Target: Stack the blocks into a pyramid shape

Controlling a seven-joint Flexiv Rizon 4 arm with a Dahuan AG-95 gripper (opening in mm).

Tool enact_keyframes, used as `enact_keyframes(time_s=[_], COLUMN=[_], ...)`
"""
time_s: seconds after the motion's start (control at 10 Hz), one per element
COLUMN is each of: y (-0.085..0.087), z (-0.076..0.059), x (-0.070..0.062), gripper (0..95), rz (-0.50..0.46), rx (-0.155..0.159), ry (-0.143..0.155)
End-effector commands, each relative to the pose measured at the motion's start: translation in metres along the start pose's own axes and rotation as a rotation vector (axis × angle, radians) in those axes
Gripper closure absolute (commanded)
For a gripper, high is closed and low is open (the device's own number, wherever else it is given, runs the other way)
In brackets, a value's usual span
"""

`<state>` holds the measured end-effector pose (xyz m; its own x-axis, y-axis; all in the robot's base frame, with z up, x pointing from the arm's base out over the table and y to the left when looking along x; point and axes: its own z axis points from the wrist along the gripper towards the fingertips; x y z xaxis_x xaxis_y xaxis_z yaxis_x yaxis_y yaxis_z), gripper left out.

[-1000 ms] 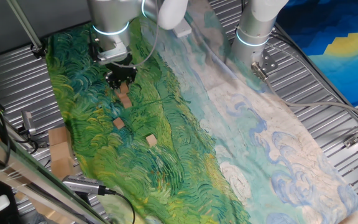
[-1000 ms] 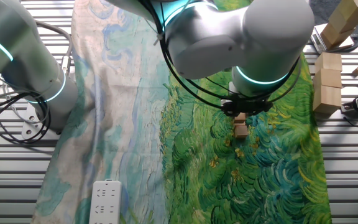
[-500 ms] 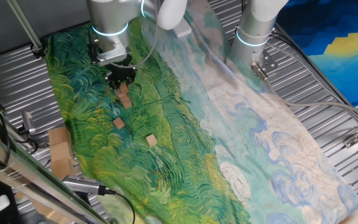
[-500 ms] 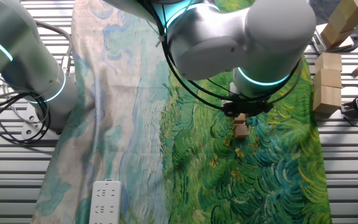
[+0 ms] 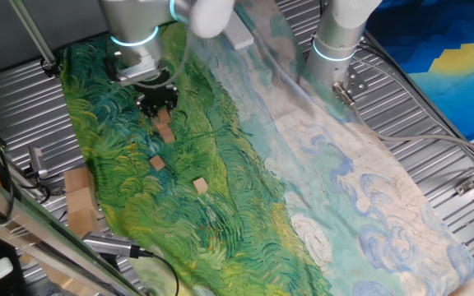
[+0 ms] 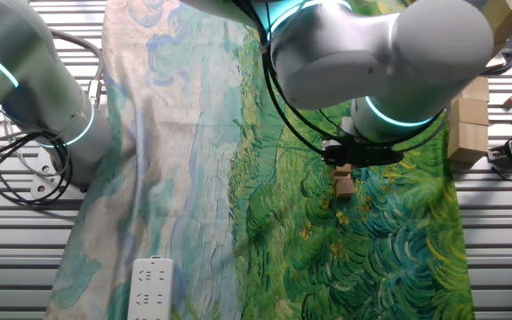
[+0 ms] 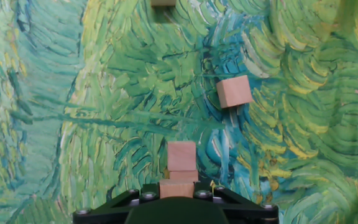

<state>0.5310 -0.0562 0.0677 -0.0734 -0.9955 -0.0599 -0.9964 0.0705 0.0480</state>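
My gripper [image 7: 176, 198] hangs low over the green painted cloth, its jaws shut on a small wooden block [image 7: 176, 188]. Just ahead of it two more blocks [image 7: 181, 155] sit close together in a line. Another block [image 7: 234, 91] lies apart to the right, and a further one [image 7: 163, 2] shows at the top edge. From the side, the gripper [image 5: 160, 105] stands over the blocks [image 5: 165, 131], with two loose blocks [image 5: 156, 163] [image 5: 199, 187] nearer the front. From the opposite side, the gripper [image 6: 346, 156] sits right above a block [image 6: 344, 186].
The cloth [image 5: 245, 156] covers a metal slatted table. A second robot base [image 5: 336, 41] stands at the back. Larger wooden pieces [image 6: 469, 116] are stacked beside the cloth. A white power strip [image 6: 151, 286] lies near the cloth's front edge.
The arm's upper links have swung sideways, leftward in one fixed view. The gripper has stayed low over the same blocks, shifting only slightly. The loose blocks have not moved.
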Motion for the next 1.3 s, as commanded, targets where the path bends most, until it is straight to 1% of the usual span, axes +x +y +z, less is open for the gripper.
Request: enact_keyframes(time_s=[0.1, 0.2, 0.3, 0.4, 0.5, 0.6, 0.7, 0.8, 1.0, 1.1, 1.2, 1.3], y=[0.000, -0.004, -0.013, -0.021, -0.026, -0.027, -0.027, -0.028, -0.029, -0.027, -0.026, -0.023], z=[-0.002, -0.007, -0.012, -0.015, -0.016, -0.015, -0.013, -0.011, -0.007, -0.005, -0.005, -0.003], x=[0.002, 0.008, 0.017, 0.025, 0.030, 0.031, 0.031, 0.031, 0.028, 0.020, 0.017, 0.009], gripper=[95.0, 95.0, 95.0, 95.0, 95.0, 95.0, 95.0, 95.0, 95.0, 95.0, 95.0, 95.0], rz=[0.090, 0.102, 0.088, 0.080, 0.072, 0.075, 0.076, 0.062, 0.032, 0.013, 0.018, 0.013], rx=[0.085, 0.094, 0.093, 0.089, 0.086, 0.085, 0.086, 0.084, 0.079, 0.075, 0.076, 0.083], ry=[0.069, 0.095, 0.098, 0.094, 0.083, 0.072, 0.067, 0.048, 0.006, -0.010, -0.009, -0.008])
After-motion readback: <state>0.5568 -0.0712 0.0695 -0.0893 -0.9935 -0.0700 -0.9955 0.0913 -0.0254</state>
